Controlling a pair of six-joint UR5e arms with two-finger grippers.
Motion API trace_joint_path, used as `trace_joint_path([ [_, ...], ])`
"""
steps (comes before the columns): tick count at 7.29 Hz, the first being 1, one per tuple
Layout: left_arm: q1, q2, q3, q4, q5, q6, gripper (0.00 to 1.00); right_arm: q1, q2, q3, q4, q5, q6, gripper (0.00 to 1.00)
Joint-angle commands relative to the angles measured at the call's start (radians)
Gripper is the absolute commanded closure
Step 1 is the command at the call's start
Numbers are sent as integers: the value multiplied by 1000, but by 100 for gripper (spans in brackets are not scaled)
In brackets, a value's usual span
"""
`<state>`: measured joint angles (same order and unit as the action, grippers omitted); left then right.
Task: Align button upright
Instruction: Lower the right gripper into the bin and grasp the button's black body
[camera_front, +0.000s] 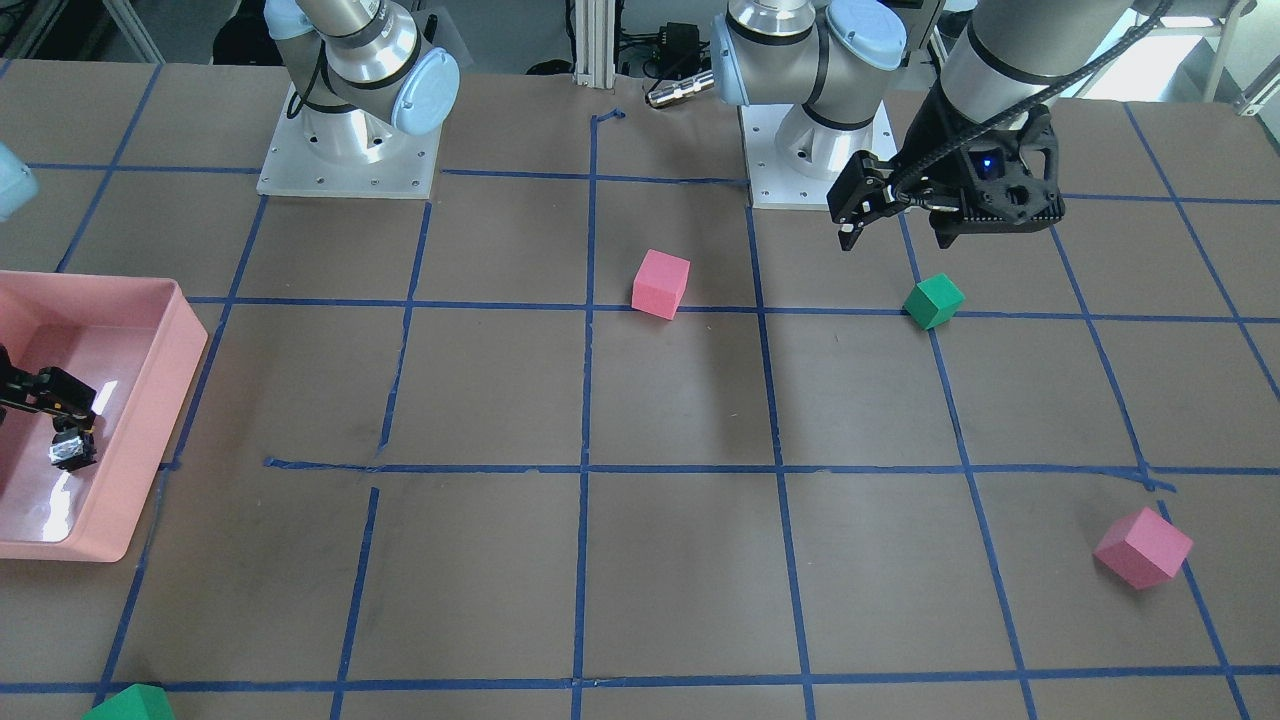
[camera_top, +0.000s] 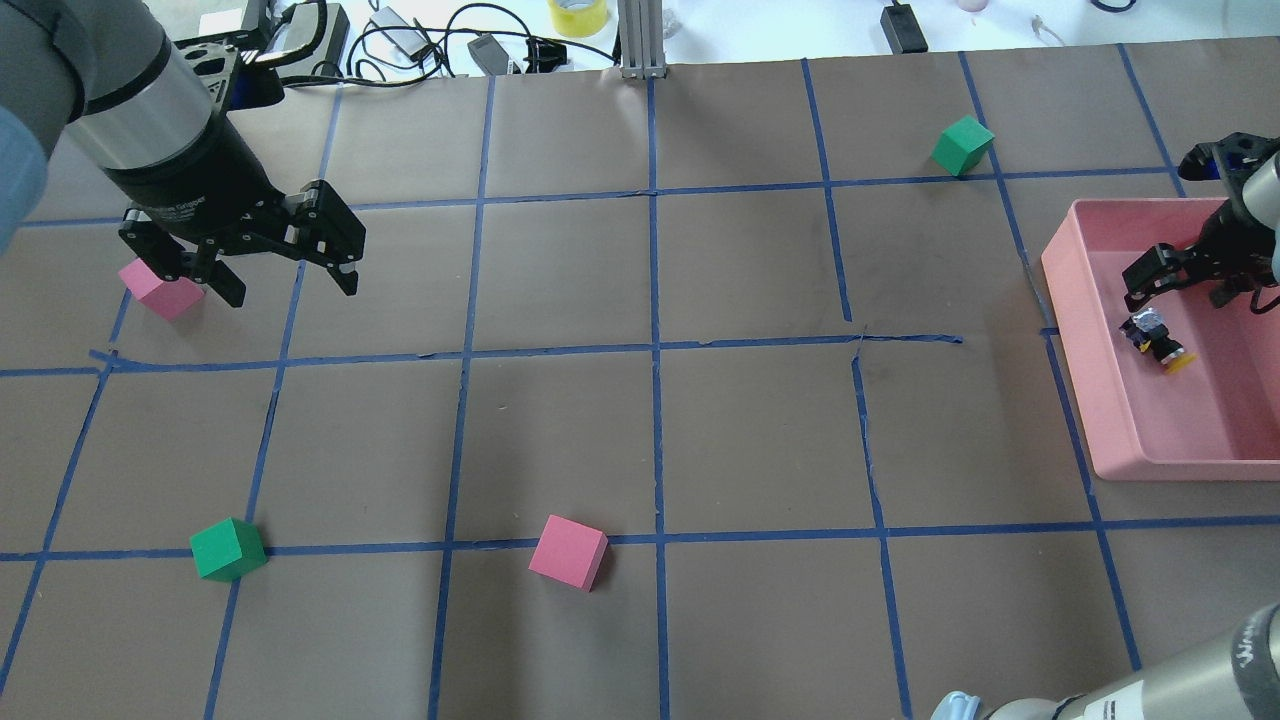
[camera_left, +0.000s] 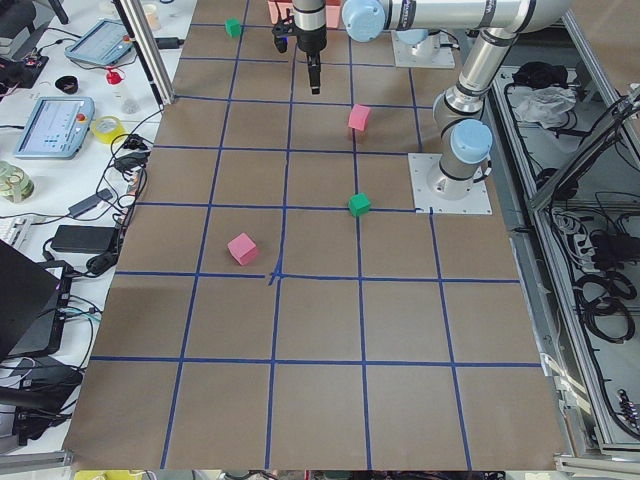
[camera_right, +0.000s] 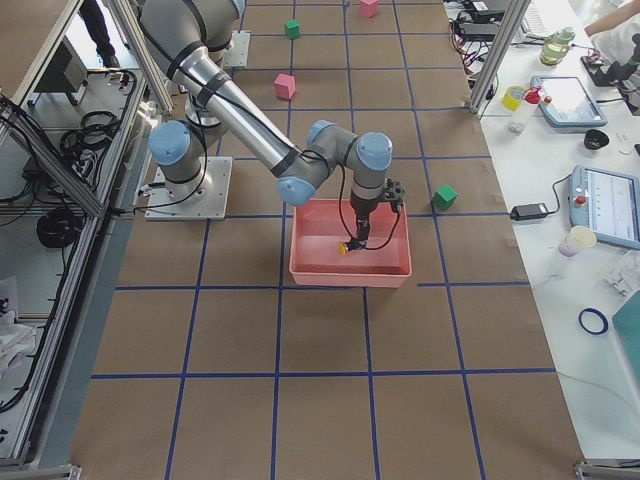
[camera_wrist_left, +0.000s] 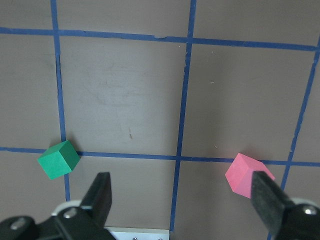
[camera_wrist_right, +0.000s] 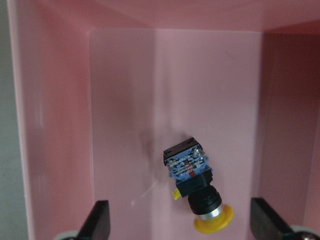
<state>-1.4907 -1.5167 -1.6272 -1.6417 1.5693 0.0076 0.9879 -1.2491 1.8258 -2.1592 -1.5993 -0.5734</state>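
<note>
The button (camera_wrist_right: 192, 177), with a yellow cap, black body and silvery base block, lies on its side on the floor of the pink tray (camera_top: 1085, 370). It also shows in the overhead view (camera_top: 1155, 340) and the front view (camera_front: 72, 450). My right gripper (camera_wrist_right: 179, 207) hangs open and empty just above it, with the button between the lines of its fingers. It shows over the tray in the overhead view (camera_top: 1165, 285). My left gripper (camera_top: 290, 290) is open and empty, high above the table on the other side, far from the tray.
A pink cube (camera_top: 160, 290) lies beyond the left gripper. A green cube (camera_top: 228, 548) and a pink cube (camera_top: 568, 552) lie near the robot. Another green cube (camera_top: 962, 145) lies beyond the tray. The tray walls (camera_wrist_right: 55, 125) closely flank the right gripper.
</note>
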Motion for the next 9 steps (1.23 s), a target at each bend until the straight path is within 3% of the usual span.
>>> trace_joint_path([
  [1, 0, 1, -3, -4, 3, 2, 0, 0, 22, 1, -17, 22, -43, 0],
  [4, 0, 1, -3, -4, 17, 2, 0, 0, 51, 1, -36, 84, -159, 0],
  [9, 0, 6, -3, -40, 17, 0, 0, -26, 60, 15, -80, 65, -261, 0],
])
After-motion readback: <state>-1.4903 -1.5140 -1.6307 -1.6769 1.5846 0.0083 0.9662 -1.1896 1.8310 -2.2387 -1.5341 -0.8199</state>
